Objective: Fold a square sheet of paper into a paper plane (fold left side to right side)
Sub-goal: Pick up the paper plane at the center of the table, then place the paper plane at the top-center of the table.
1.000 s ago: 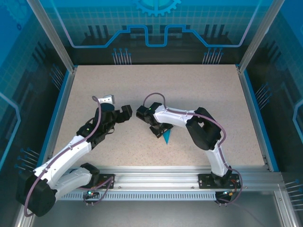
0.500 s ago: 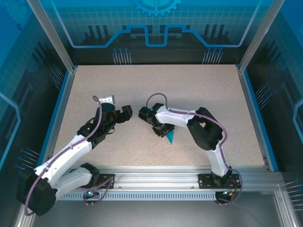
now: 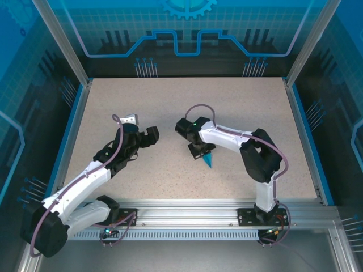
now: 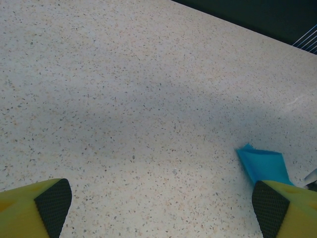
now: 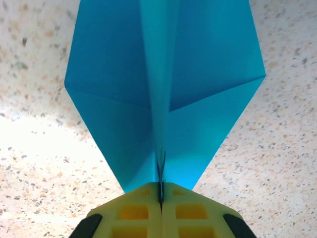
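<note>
Right gripper (image 5: pixel 160 192): I see its two yellow fingers pressed together, pinching the thin centre ridge of the paper plane (image 5: pixel 163 89) at the lower middle of the right wrist view.
Right gripper, top view (image 3: pixel 201 154): it sits just right of the frame's centre, pointing down at the desk (image 3: pixel 170 96).
Paper plane, top view (image 3: pixel 208 162): a small teal point shows at the gripper tip, near the middle of the frame and towards the lower right of the gripper.
Paper plane, close up: the ridge runs straight up the frame from the closed fingers. Flat teal flaps spread to either side of it and narrow towards the gripper.
Left gripper (image 3: pixel 150 136): it is spread wide and holds nothing. It is left of centre in the top view, apart from the right gripper.
Left gripper, wrist view (image 4: pixel 159 198): its fingertips sit in the two bottom corners with bare speckled desk (image 4: pixel 124 99) between them.
Paper plane, left wrist view (image 4: pixel 262 166): a teal corner lies at the lower right, just above the right-hand fingertip (image 4: pixel 277 208). I cannot tell whether they touch.
Desk: beige and speckled.
</note>
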Controlling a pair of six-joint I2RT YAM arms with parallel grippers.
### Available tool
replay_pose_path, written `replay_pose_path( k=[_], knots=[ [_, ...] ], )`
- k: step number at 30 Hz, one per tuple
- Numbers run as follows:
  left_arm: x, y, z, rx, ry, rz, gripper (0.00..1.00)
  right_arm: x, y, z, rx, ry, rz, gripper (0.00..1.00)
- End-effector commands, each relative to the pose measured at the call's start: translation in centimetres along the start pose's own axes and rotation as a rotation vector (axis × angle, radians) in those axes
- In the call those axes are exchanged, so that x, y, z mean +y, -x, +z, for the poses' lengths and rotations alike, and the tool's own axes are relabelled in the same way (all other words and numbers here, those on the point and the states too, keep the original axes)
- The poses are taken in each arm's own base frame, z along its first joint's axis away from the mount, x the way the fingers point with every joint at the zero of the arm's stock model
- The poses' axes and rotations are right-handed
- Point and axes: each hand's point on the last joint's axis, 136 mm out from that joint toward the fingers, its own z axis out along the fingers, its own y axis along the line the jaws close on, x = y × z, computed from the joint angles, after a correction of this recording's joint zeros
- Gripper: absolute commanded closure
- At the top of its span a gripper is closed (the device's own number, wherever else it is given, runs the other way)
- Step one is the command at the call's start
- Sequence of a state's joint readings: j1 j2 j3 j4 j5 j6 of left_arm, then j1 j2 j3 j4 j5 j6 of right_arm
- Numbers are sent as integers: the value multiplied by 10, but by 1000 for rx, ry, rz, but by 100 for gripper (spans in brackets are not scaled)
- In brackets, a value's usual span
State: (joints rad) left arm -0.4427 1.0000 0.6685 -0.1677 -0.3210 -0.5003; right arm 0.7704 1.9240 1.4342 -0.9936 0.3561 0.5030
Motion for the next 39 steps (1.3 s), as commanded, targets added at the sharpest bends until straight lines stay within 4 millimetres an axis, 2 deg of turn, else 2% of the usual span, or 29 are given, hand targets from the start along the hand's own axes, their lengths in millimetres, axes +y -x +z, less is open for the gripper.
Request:
replay_pose_path(
  k=[1, 5, 14, 29, 35, 39],
  knots=[
    [-2, 7, 0, -13, -6, -27, 2, -7, 10, -7, -21, 95, 55, 100],
    [-4, 6, 2, -6, -14, -24, 2, -20, 23, 1, -5, 201, 148, 99],
    [-8, 3, 6, 13, -25, -21, 2, -41, 36, 27, 24, 213, 216, 92],
    [-11, 3, 7, 24, -35, -23, 2, -40, 42, 49, 53, 204, 210, 79],
    [-11, 4, 7, 24, -36, -23, 2, -41, 47, 57, 56, 194, 211, 79],
    [-12, 4, 6, 24, -37, -17, 1, -45, 57, 57, 37, 208, 228, 83]
  ],
)
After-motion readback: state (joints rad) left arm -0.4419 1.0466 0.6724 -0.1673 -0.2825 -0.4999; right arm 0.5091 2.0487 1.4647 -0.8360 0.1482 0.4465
